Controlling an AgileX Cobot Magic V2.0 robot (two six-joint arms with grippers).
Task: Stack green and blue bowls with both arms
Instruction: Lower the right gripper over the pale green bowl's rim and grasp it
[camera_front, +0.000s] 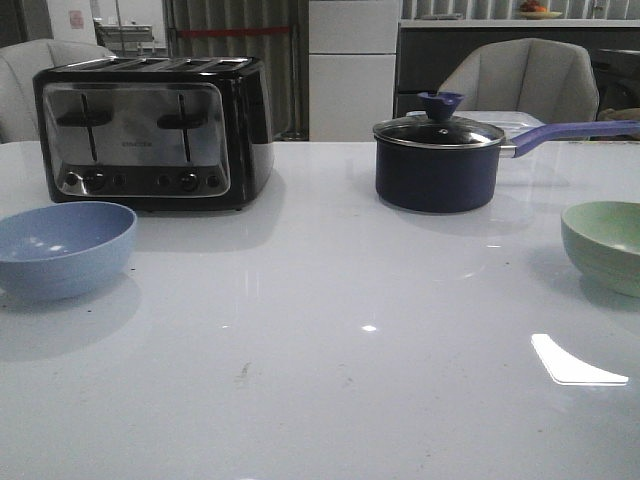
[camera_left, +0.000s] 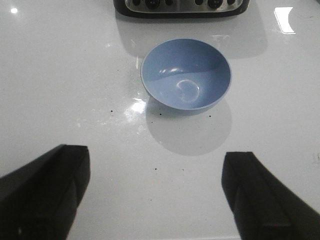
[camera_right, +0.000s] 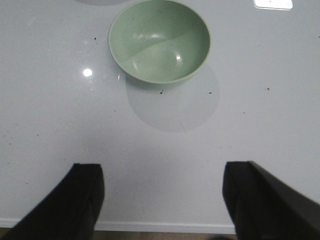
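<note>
Left gripper (camera_left: 156, 192): black fingers spread wide, grasping nothing, above glossy white table (camera_front: 330, 380). Ahead of it, dusty light blue matte round bowl (camera_left: 186, 76), upright, nothing inside, near black and chrome toaster (camera_front: 155, 130). Right gripper (camera_right: 162, 200): likewise wide apart, unladen. Ahead, pale sage green matte round bowl (camera_right: 160, 40), upright, nothing inside. Bowls well apart, at opposite table sides; dark navy lidded saucepan (camera_front: 438, 160) behind.

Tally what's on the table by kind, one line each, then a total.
Bowls: 2, the blue bowl and the green bowl
Toasters: 1, the black toaster
Saucepans: 1, the navy saucepan with its glass lid on
Total: 4
</note>
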